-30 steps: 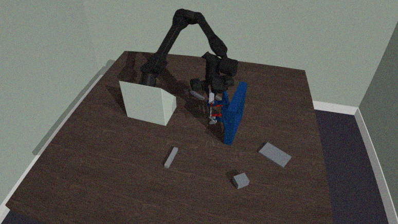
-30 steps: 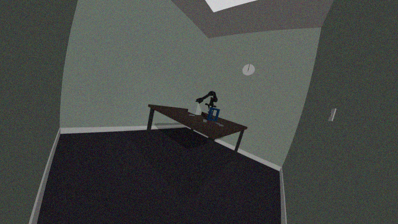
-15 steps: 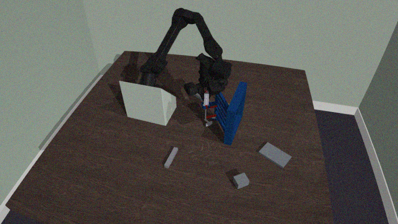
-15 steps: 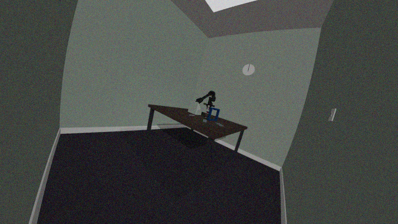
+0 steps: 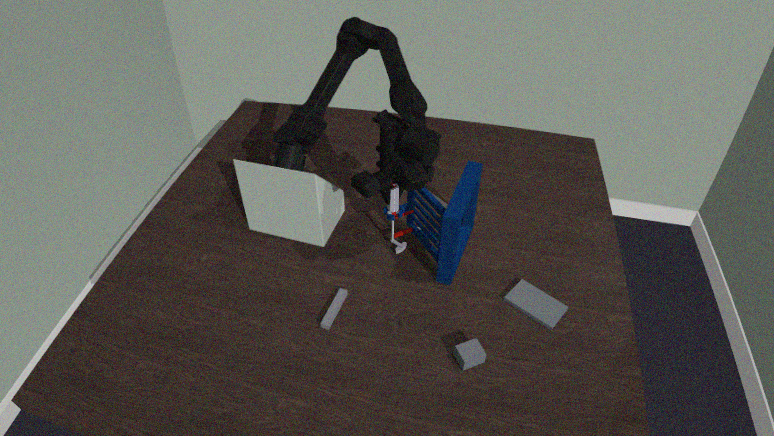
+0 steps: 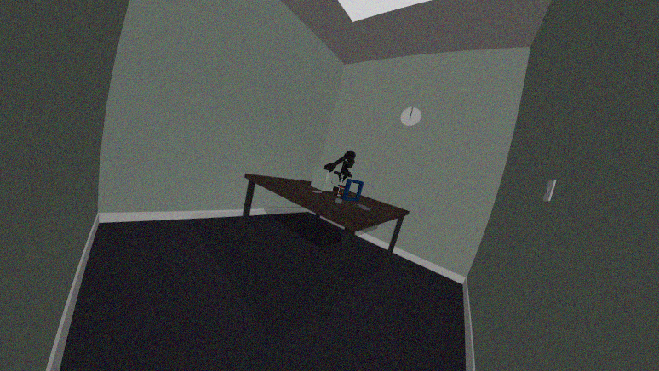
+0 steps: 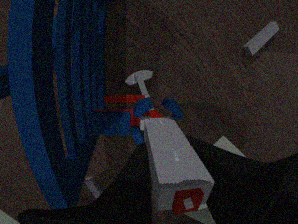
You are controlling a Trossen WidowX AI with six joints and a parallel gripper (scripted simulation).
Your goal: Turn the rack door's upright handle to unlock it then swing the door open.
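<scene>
The blue rack frame (image 5: 460, 232) (image 6: 360, 191) stands upright on the table. Its barred blue door (image 5: 410, 222) (image 7: 21, 100) stands partly open, swung out at an angle from the frame. The pale upright handle (image 5: 394, 201) (image 7: 175, 150) is on the door's free edge, with blue brackets, red latch pieces and a thin rod down to a white foot. My gripper (image 5: 394, 189) (image 7: 164, 145) is shut on the handle's upper part from above. Its dark fingers partly hide the grip. The handle's exact turn cannot be told.
A white box (image 5: 281, 205) stands left of the door, near the arm's base. A thin grey bar (image 5: 334, 308) (image 7: 262, 38), a small grey block (image 5: 470, 354) and a flat grey slab (image 5: 536, 303) lie on the table (image 5: 216, 324) in front of the rack.
</scene>
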